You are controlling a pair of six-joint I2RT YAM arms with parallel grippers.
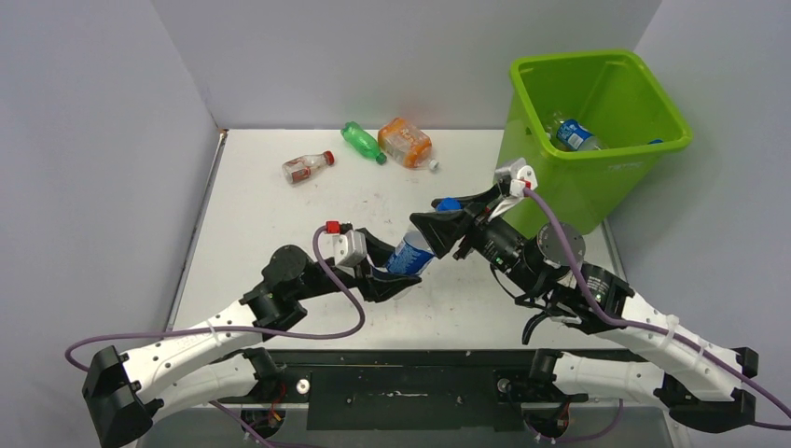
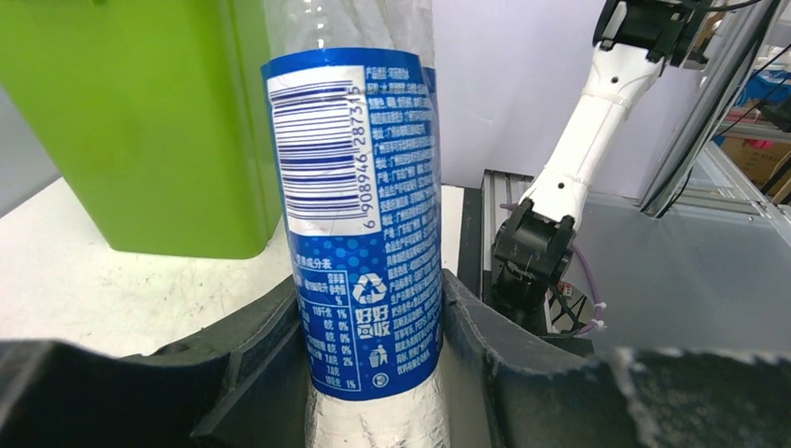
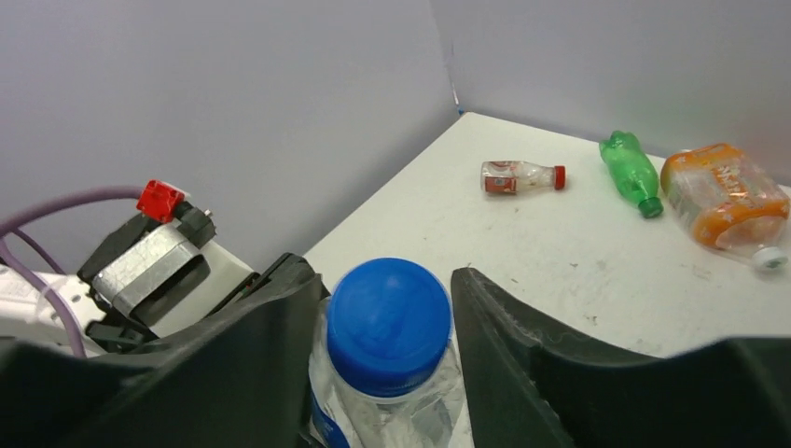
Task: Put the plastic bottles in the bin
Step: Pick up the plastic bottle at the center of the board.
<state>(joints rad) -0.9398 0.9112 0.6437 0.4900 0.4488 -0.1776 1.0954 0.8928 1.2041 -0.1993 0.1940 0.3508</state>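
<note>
Plastic bottles: three lie loose by the worktop's [image 1: 280, 233] far edge, a small clear red-capped bottle [image 1: 306, 166], a green bottle [image 1: 362, 142] and an orange-tinted bottle [image 1: 406, 143], with open room nearer. Centrally the left tool [image 1: 396, 271] clamps a fourth, blue-labelled crushed bottle [image 1: 409, 254], its cap between the right tool's [image 1: 446, 229] jaws, grip unclear. Rightward, the lime-green plastic bin [image 1: 560, 177] holds one clear bottle with a blue label [image 1: 574, 135].
</note>
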